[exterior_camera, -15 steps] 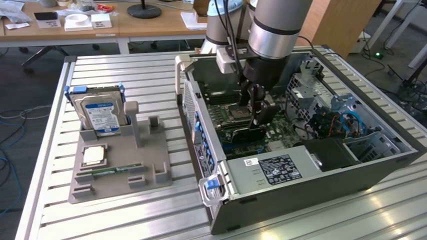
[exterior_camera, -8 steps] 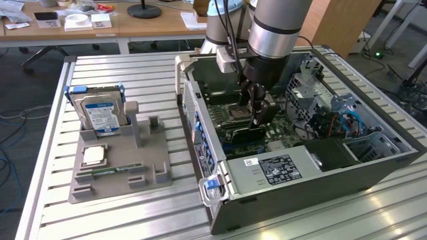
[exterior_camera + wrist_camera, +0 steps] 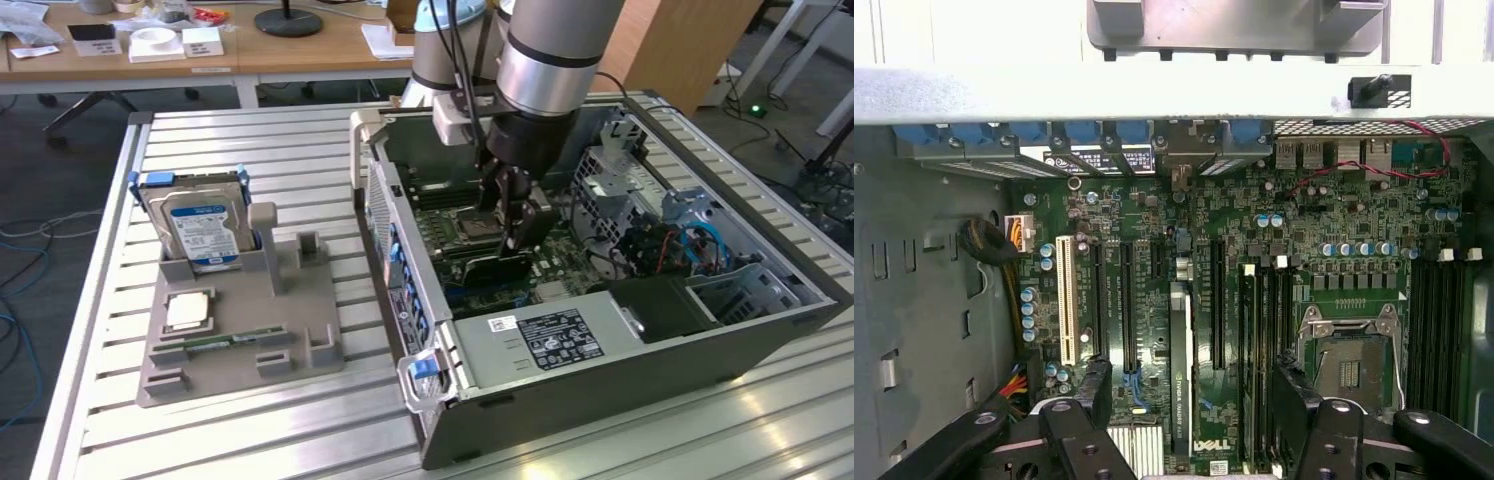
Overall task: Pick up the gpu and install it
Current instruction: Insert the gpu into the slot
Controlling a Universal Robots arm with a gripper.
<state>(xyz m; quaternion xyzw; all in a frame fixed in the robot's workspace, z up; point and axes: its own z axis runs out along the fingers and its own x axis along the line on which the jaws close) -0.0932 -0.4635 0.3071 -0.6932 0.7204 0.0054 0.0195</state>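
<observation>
Gripper (image 3: 1189, 425) fingers (image 3: 1094, 395) spread, gripping nothing, hanging inside the open grey computer case (image 3: 587, 370). The gpu (image 3: 1180, 370), a thin black card seen edge-on, stands upright in a motherboard slot midway between the fingers (looks seated, so released). Green motherboard (image 3: 1354, 220) lies beneath.

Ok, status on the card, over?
Gripper open, fingers either side of the gpu, not touching. Gpu upright in a motherboard slot inside the case. Nothing between fingers and card.
</observation>
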